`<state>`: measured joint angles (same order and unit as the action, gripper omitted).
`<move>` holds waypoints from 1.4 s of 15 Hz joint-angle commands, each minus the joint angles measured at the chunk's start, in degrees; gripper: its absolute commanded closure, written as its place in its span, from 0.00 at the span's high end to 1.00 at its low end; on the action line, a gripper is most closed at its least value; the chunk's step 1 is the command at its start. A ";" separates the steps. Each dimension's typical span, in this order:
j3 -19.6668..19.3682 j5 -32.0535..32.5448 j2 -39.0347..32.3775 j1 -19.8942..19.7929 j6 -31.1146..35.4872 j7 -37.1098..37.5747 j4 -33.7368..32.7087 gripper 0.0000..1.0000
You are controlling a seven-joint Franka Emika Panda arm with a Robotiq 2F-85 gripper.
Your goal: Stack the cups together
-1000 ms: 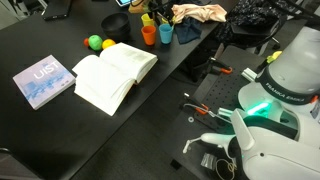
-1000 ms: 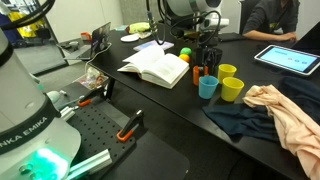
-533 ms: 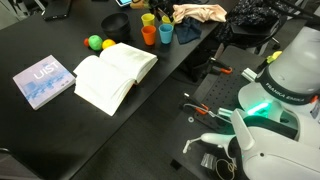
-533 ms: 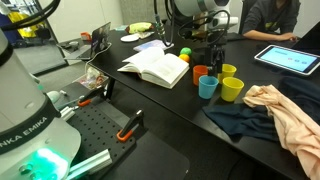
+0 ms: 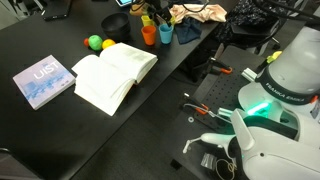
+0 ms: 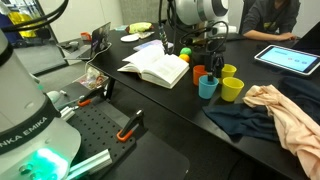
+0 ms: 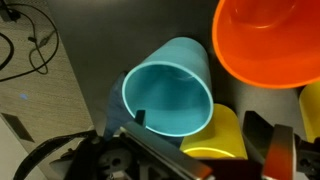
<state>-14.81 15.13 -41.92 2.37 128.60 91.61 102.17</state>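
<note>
Right of the book [image 6: 155,68] cluster the orange cup [image 6: 200,73], blue cup [image 6: 208,87], near yellow cup [image 6: 232,90] and far yellow cup [image 6: 227,71]. The gripper [image 6: 213,66] hangs over them, right of the book. Its jaws are wide open.

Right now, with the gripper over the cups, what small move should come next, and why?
Probably ease the gripper down until its fingers straddle the rim of the blue cup. No cup is nested yet; the blue cup's open mouth fills the wrist view, with the orange cup and a yellow cup close beside it.
</note>
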 commanded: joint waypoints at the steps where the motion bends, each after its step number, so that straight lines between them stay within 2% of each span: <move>1: 0.14 -0.95 -2.26 -0.08 0.17 -0.38 -2.78 0.73; 8: 0.17 -0.96 -1.95 0.42 -0.46 -0.75 -3.37 0.18; 10: 0.95 -2.11 -1.46 0.08 -1.67 -1.54 -3.39 0.07; 13: 1.47 -2.94 -0.72 0.13 -2.83 -2.33 -2.95 0.00; 14: 1.67 -3.18 -0.22 0.17 -3.79 -2.73 -2.86 0.04; 21: 2.03 -2.51 3.95 0.97 -10.03 -5.51 -3.93 0.04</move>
<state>-12.83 12.48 -40.63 2.79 121.54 87.43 98.89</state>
